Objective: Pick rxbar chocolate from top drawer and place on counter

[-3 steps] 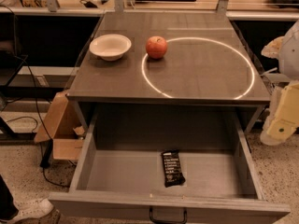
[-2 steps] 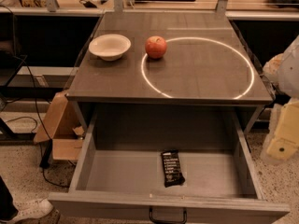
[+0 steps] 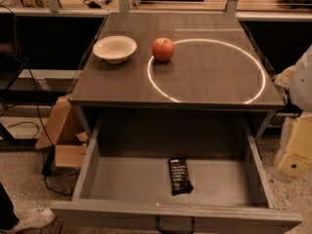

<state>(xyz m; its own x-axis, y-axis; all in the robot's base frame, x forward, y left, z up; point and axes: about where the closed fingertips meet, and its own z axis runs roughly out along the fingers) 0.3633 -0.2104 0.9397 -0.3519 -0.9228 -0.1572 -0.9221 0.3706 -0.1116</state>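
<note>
The cream-coloured end effector has sunk lower at the right edge and now hangs outside the right wall of the open grey top drawer. Whether it is apart or together, I cannot tell. The black flat-wrapped rxbar chocolate lies unmoved near the drawer front, with bare floor around it. The dark grey-brown tabletop carries a red apple and a white bowl at back left.

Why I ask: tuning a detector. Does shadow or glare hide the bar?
Camera view: no; the rxbar chocolate stands out on the top drawer floor; deep shadow sits under the counter edge; the tool is at the right edge, beside the drawer.
</note>
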